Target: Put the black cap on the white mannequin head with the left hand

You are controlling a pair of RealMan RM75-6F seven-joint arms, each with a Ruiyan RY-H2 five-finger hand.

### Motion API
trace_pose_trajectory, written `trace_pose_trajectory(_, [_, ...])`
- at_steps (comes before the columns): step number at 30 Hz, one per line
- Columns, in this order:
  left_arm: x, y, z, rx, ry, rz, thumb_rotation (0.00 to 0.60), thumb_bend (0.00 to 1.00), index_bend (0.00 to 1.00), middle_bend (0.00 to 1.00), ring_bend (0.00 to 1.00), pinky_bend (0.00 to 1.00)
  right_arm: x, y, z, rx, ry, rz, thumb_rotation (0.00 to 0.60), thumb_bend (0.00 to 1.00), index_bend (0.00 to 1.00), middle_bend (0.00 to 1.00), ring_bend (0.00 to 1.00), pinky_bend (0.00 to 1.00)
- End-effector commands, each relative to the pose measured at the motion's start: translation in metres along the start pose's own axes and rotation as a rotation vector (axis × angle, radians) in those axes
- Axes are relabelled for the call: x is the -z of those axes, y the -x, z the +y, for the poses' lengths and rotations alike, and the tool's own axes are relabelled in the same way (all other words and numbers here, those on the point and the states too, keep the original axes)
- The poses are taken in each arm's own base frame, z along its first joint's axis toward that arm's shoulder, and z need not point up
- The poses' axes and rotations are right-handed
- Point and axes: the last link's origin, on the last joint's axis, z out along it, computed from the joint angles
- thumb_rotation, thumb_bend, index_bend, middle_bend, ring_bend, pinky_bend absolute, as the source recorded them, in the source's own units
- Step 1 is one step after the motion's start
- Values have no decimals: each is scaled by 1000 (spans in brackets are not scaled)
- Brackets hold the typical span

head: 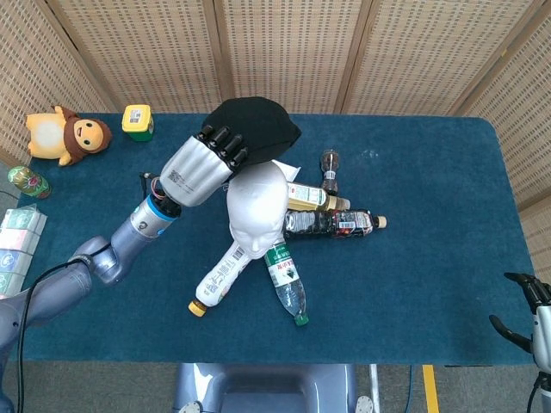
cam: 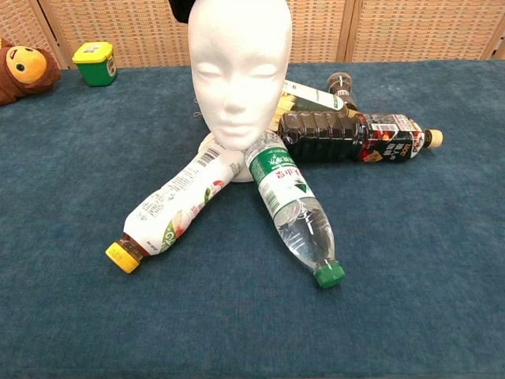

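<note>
Above the blue bench [head: 430,224], the left hand [head: 200,167] grips the black fabric cap [head: 255,126] beside the white foam mannequin head [head: 256,206], poised for lowering.

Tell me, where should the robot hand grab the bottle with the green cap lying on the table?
Best around the clear middle of the bottle, coming down from above. It lies flat on the table, its green cap pointing toward the front edge and its other end against the mannequin head. The lower half has open cloth on both sides, so fingers can likely close across it there.
</note>
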Motion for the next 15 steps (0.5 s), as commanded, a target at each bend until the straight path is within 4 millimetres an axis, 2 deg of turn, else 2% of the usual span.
trace_pose_trajectory(1, [-3,3,10,3,26,0,600,465,830,563,499,744,1,0,2,1,6,1,600,112,272,354,409,406])
trace_pose_trajectory(9, [3,-2,32,-21,165,23,600,462,830,564,499,741,4,0,8,-2,24,2,600,113,272,354,409,406])
trace_pose_trajectory(15, [14,-13,39,-29,233,40,600,458,830,564,499,735,3,1,10,-6,25,-2,600,113,272,354,410,404])
